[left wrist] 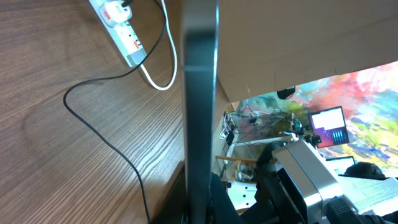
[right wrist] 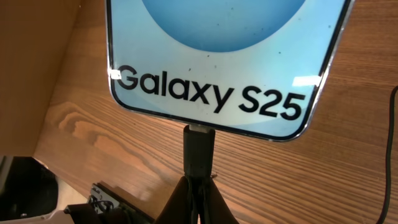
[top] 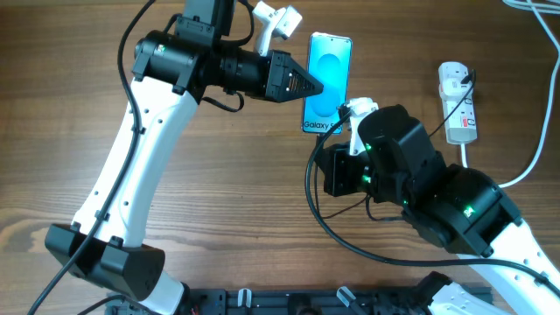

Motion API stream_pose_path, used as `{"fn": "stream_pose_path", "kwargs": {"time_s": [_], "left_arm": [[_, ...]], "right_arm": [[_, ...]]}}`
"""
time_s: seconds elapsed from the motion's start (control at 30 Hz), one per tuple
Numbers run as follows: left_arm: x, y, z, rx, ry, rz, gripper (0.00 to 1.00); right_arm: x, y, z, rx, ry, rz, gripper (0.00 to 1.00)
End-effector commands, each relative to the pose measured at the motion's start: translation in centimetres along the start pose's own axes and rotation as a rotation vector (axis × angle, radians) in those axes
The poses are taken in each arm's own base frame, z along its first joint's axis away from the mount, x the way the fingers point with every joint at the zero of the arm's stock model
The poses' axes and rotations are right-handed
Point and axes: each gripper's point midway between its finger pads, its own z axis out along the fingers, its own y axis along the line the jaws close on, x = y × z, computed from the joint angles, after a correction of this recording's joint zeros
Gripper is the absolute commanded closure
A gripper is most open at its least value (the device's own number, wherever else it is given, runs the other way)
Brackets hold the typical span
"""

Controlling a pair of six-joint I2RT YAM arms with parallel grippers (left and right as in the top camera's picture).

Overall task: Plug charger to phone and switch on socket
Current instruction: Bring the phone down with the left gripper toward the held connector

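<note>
The phone point(top: 329, 77), with a turquoise screen and "Galaxy S25" text, is held above the table by my left gripper point(top: 313, 85), which is shut on its left edge. In the left wrist view the phone point(left wrist: 199, 93) shows edge-on between the fingers. My right gripper point(right wrist: 199, 186) is shut on the charger's dark connector tip point(right wrist: 198, 149), which touches the phone's bottom edge point(right wrist: 217, 62) at the port. The thin black charger cable point(top: 328, 223) loops below my right arm. The white socket strip point(top: 458, 101) lies at the right with a white plug in it.
The socket's thick white cord point(top: 542, 149) runs off to the right edge. The cable point(left wrist: 106, 134) and the socket point(left wrist: 118, 25) also show on the wood table in the left wrist view. The table's edge point(left wrist: 205, 124) lies behind the phone.
</note>
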Motion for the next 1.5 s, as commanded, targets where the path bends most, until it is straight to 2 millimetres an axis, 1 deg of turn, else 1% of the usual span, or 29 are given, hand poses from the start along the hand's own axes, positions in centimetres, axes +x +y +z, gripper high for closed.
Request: {"fn": "stream_pose_path", "kwargs": {"time_s": [0.0, 0.13, 0.57, 0.63, 0.73, 0.8, 0.87, 0.9, 0.97, 1.0, 1.07, 1.13, 1.17, 1.23, 1.3, 1.47], "left_arm": [[0.4, -1.8, -0.6, 0.034, 0.0, 0.008, 0.96], [0.5, -1.7, -0.6, 0.034, 0.002, -0.03, 0.96], [0.6, -1.7, -0.6, 0.032, 0.008, -0.039, 0.96], [0.6, -1.7, -0.6, 0.032, 0.007, -0.039, 0.96], [0.6, -1.7, -0.6, 0.032, 0.007, -0.038, 0.96], [0.6, -1.6, -0.6, 0.027, 0.005, -0.037, 0.96], [0.4, -0.9, -0.6, -0.015, -0.005, -0.038, 0.96], [0.3, -0.2, -0.7, -0.052, -0.015, -0.045, 0.96], [-0.1, 0.9, -0.9, -0.111, -0.036, -0.052, 0.96], [-0.4, 1.7, -1.2, -0.152, -0.052, -0.069, 0.96], [-0.9, 3.3, -2.0, -0.227, -0.087, -0.117, 0.96], [-1.2, 4.4, -2.6, -0.274, -0.109, -0.141, 0.96], [-1.3, 5.0, -2.9, -0.292, -0.116, -0.15, 0.96], [-1.3, 5.7, -3.1, -0.318, -0.119, -0.163, 0.96], [-1.1, 6.8, -3.1, -0.363, -0.114, -0.183, 0.96], [0.0, 9.2, -2.2, -0.42, -0.056, -0.246, 0.96]], "right_arm": [[-2.7, 0.7, -1.2, -0.018, -0.103, 0.007, 0.96], [-3.2, 0.6, -1.3, -0.007, -0.128, 0.006, 0.96], [-4.0, -0.6, -1.4, 0.063, -0.176, 0.008, 0.94], [-4.0, -0.6, -1.4, 0.063, -0.176, 0.007, 0.85], [-4.0, -0.6, -1.4, 0.06, -0.172, 0.008, 0.79], [-3.7, -0.4, -1.4, 0.049, -0.157, 0.006, 0.7], [-3.1, -0.2, -1.3, 0.033, -0.131, 0.006, 0.63], [-2.8, -0.2, -1.3, 0.03, -0.116, 0.006, 0.61], [-2.1, -0.2, -1.2, 0.023, -0.084, 0.007, 0.54], [-1.6, -0.1, -1.2, 0.016, -0.061, 0.008, 0.46], [-1.0, 0.2, -1.1, -0.006, -0.03, 0.009, 0.22], [-0.5, 0.7, -1.1, -0.035, 0.001, 0.011, 0.06], [-0.2, 0.8, -1.1, -0.043, 0.014, 0.015, 0.01], [0.0, 0.9, -1.1, -0.052, 0.026, 0.016, 0.0], [0.1, 0.8, -1.1, -0.048, 0.032, 0.047, 0.0], [0.3, 0.5, 0.0, -0.027, 0.06, 0.097, 0.01]]}}
